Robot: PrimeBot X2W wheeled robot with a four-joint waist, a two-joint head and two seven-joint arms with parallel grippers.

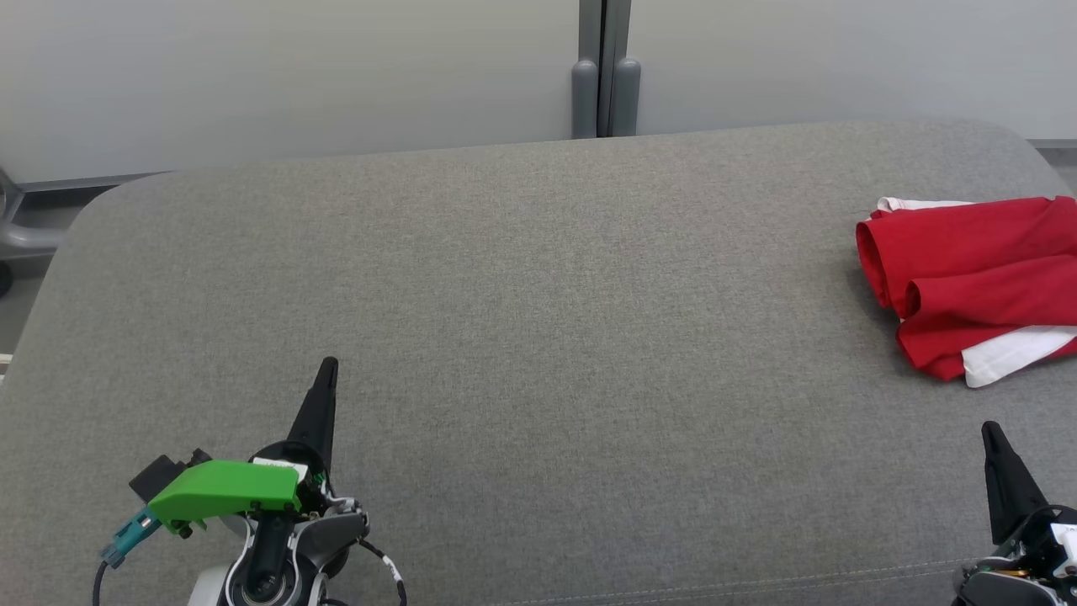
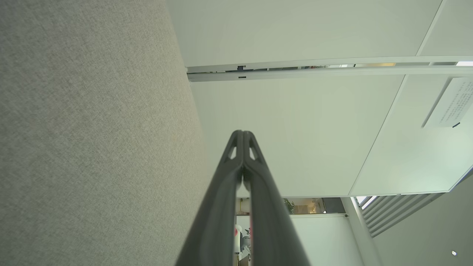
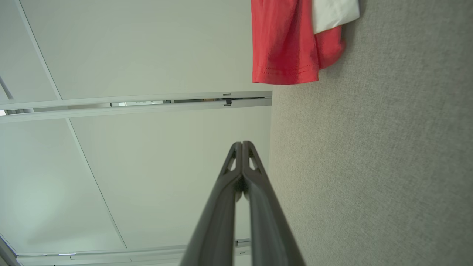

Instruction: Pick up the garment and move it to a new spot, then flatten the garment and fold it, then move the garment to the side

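The garment (image 1: 976, 269) is red with white parts and lies folded in a loose bundle at the far right of the grey padded surface (image 1: 538, 320). Its red hem and a white flap (image 3: 288, 40) show at the top of the right wrist view. My left gripper (image 1: 328, 364) stands at the lower left, shut and empty, fingers pointing up, far from the garment. In the left wrist view its tips (image 2: 242, 132) meet. My right gripper (image 1: 989, 427) is at the lower right, a little below the garment, shut and empty; its tips (image 3: 242, 143) touch.
Pale wall panels with a grey vertical post (image 1: 606, 76) stand behind the surface's far edge. A grey rail (image 1: 25, 236) sits off the left edge. The surface's rounded corners show at back left and back right.
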